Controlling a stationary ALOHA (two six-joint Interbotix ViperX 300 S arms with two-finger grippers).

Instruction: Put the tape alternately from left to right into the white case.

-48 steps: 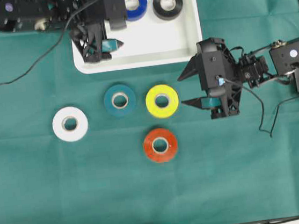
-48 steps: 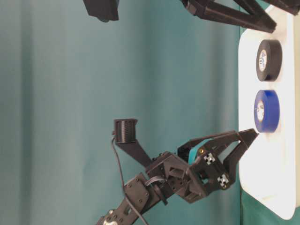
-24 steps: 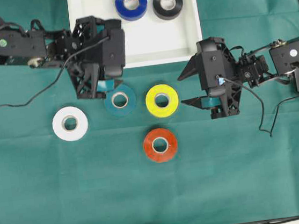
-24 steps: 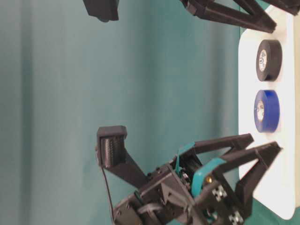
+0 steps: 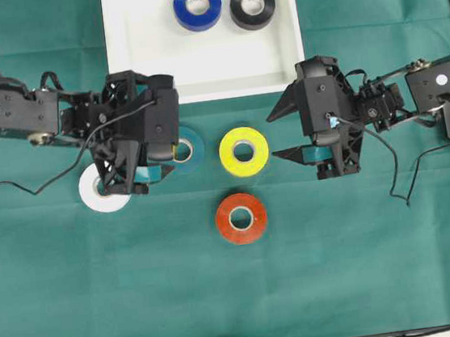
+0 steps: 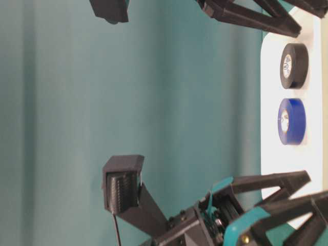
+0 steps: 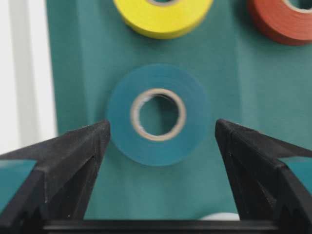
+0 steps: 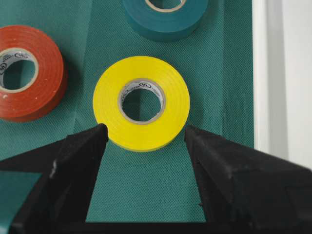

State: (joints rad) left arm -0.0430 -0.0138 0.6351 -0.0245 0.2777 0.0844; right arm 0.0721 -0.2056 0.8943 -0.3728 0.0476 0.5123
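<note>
Two rolls sit in the white case (image 5: pixel 140 64), the blue roll (image 5: pixel 197 6) and the black roll (image 5: pixel 253 6) side by side at its far end. Four wait on the green worktop (image 5: pixel 342 269). The left gripper (image 5: pixel 146 176) hangs with jaws spread wide over the teal roll (image 7: pixel 158 114), which lies framed between its fingertips in the wrist view, nothing grasped. The white roll (image 5: pixel 96 196) sits just beside, partly under the arm. The right gripper (image 5: pixel 280 135) is released too, lined up on the yellow roll (image 8: pixel 141 103), with the red-orange roll (image 5: pixel 241 217) nearby. The risk: a descending fingertip could clip the white or yellow neighbour and shove it off line.
</note>
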